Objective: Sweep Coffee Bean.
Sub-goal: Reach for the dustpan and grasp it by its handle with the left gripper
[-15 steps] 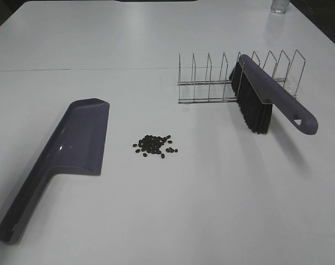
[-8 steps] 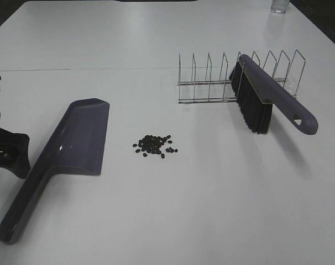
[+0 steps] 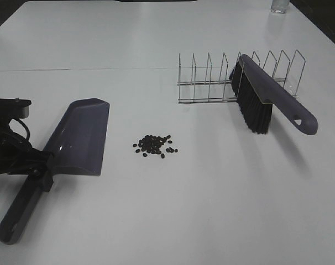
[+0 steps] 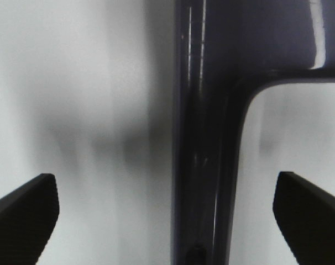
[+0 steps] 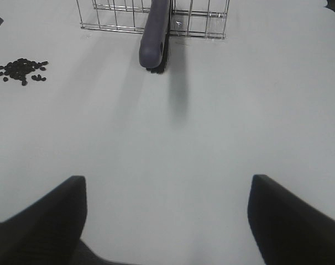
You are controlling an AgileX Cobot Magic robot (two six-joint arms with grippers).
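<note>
The coffee beans (image 3: 155, 145) lie in a small dark cluster on the white table, also seen in the right wrist view (image 5: 22, 69). A purple dustpan (image 3: 79, 138) lies flat to their left, its handle running toward the near edge. My left gripper (image 3: 39, 168) is open and hangs over that handle (image 4: 203, 165), one finger on each side, touching nothing. A purple brush (image 3: 272, 102) with black bristles leans on a wire rack (image 3: 212, 83) at the right. My right gripper (image 5: 167, 221) is open and empty, well short of the brush (image 5: 155, 38); it is out of the high view.
A clear glass (image 3: 278, 5) stands at the table's far right corner. A thin seam crosses the tabletop behind the dustpan. The wire rack (image 5: 118, 16) sits just behind the brush's bristle head.
My left arm has come in from the left edge and moved right until its open fingers sit over the dustpan handle. Beans, brush and dustpan have not moved.
</note>
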